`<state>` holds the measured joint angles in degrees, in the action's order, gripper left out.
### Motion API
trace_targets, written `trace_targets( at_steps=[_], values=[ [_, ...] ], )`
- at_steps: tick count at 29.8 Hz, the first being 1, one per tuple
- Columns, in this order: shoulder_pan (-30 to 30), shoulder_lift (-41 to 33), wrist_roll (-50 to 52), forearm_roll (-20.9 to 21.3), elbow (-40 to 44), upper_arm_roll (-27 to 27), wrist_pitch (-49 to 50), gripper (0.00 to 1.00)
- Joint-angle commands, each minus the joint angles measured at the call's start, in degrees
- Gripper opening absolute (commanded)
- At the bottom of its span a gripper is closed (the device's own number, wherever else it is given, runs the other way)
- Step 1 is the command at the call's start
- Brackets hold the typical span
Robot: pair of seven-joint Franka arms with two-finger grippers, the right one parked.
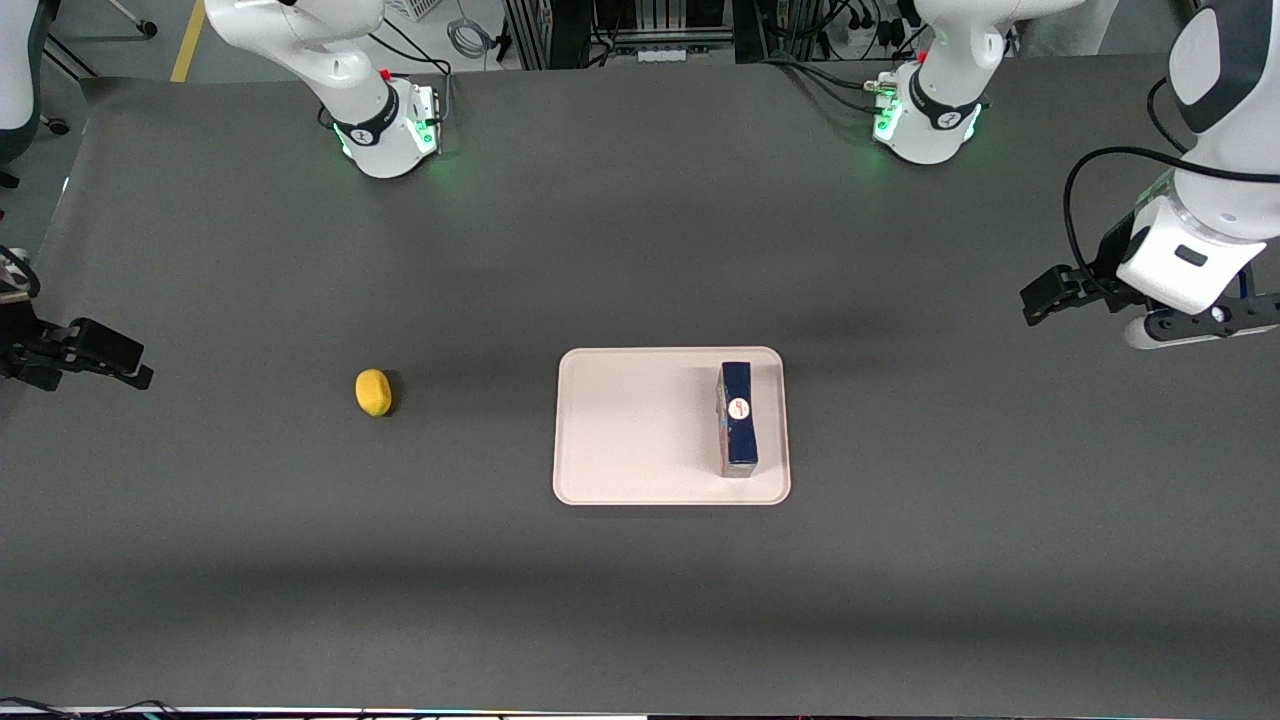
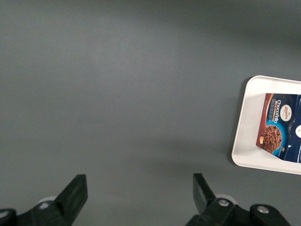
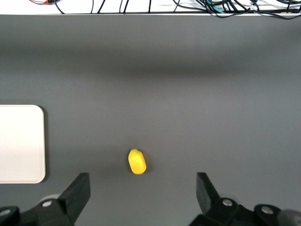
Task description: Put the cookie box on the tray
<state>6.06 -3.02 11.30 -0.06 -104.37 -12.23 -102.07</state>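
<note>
Dark grey matting runs across the whole table, cables and rack legs along its farther edge, and the cookie box is sitting on the tray, standing on a narrow side at the tray's end toward the working arm, so by the look of it the placing is done. The left gripper hangs well off toward the working arm's end of the table, jaws spread wide with nothing between them, and the box lies well clear of them, off to one side rather than in their gap. It reads as a light, stiff carton with smooth printed faces, likely a bit slippery and easy to tip when stood like that; if it needs shifting, pinching across the two broad faces near the middle looks safest. The wrist camera gives the cookie picture and white lettering on the box and the tray corner, while the front camera and the other wrist camera take in the yellow lump, well apart from the tray toward the parked arm's end
</note>
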Motion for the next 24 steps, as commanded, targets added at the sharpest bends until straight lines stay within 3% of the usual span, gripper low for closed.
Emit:
trace_targets(
  at_steps=[1, 24],
  values=[
    [-0.52, -0.85, -3.39, 0.58, -0.40, 0.19, 0.03, 1.00],
    [-0.34, 1.00, -3.22, 0.76, 1.89, -0.42, 2.40, 1.00]
  ],
)
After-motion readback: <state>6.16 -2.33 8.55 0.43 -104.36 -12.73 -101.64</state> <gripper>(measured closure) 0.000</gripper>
